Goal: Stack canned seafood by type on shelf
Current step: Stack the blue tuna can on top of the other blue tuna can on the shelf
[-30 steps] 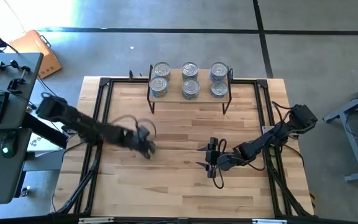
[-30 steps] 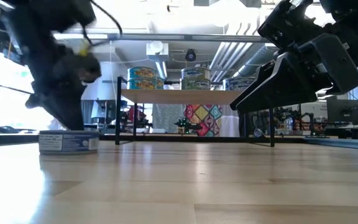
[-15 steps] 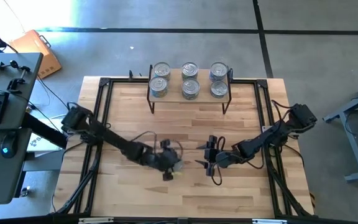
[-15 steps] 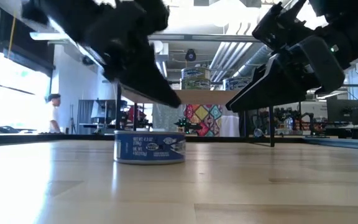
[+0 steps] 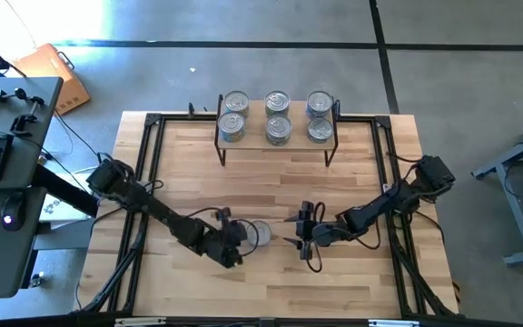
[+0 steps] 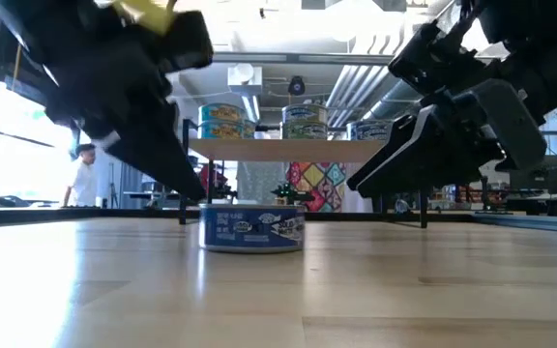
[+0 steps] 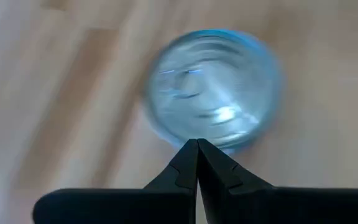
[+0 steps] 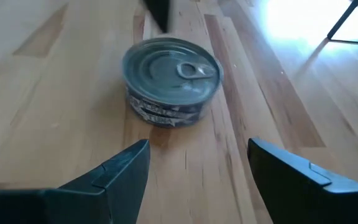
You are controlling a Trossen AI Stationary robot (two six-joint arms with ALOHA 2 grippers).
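Two dark, matte-black jointed arms with looping black cables, each ending in a gripper (image 5: 240,247) (image 5: 303,236) of two black wedge-shaped fingers (image 8: 120,168).

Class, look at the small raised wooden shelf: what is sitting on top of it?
Six short round silver-lidded tins stand on the light wooden shelf, in three columns of two. Their tops hide whether more tins lie stacked beneath them.

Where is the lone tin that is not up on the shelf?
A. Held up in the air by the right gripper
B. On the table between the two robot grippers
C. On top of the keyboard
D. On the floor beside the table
B: the tin sits flat on the wooden table, with the shut left gripper on one side and the open right gripper on the other.
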